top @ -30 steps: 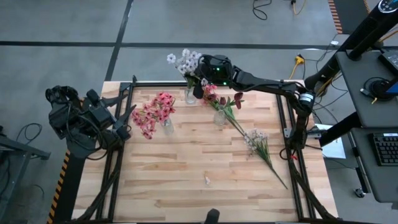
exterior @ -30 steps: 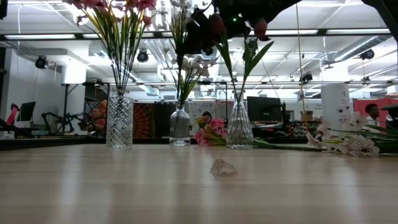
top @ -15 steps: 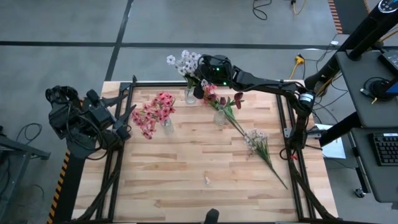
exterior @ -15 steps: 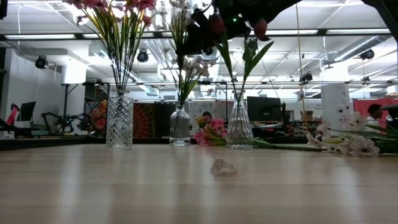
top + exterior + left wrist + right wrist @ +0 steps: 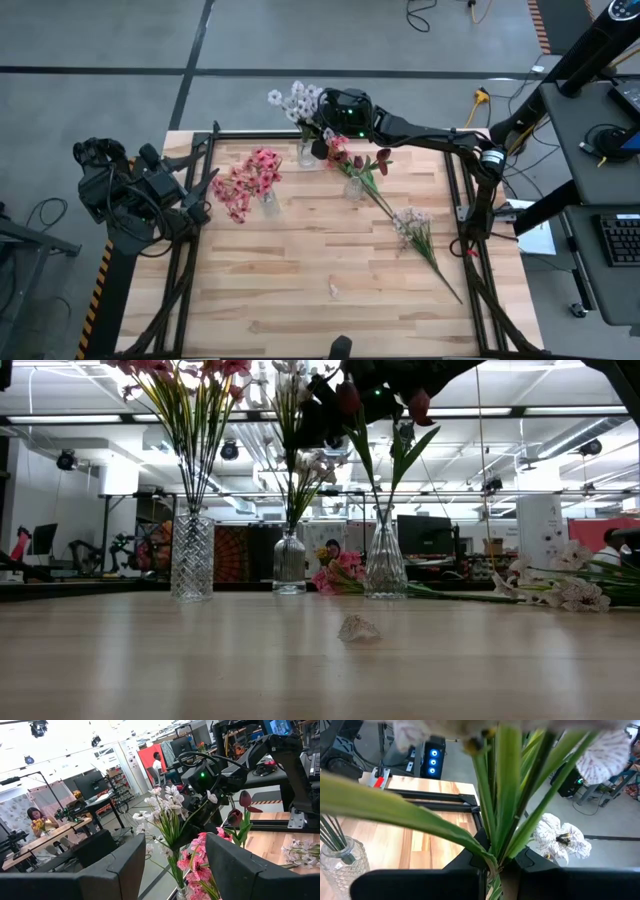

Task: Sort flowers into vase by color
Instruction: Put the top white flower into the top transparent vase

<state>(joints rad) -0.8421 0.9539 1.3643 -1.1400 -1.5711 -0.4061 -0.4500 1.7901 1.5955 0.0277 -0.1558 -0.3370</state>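
The left gripper (image 5: 200, 190) waits at the table's (image 5: 300, 260) left edge, its fingers (image 5: 115, 870) partly open and holding nothing. Just to its right stands a cut-glass vase (image 5: 192, 557) of pink flowers (image 5: 247, 180). Farther right, at the back edge, the right gripper (image 5: 322, 135) hangs over a small vase (image 5: 289, 563) with its fingers closed on the green stalks (image 5: 502, 810) of the white-lilac flowers (image 5: 297, 100) (blossoms crowd its wrist view). Just right of that gripper stands a third vase (image 5: 385, 567) with dark red blooms (image 5: 372, 160). Well to its right and nearer the front, a loose white-lilac stem (image 5: 420, 235) lies flat on the wood. No readable writing shows anywhere.
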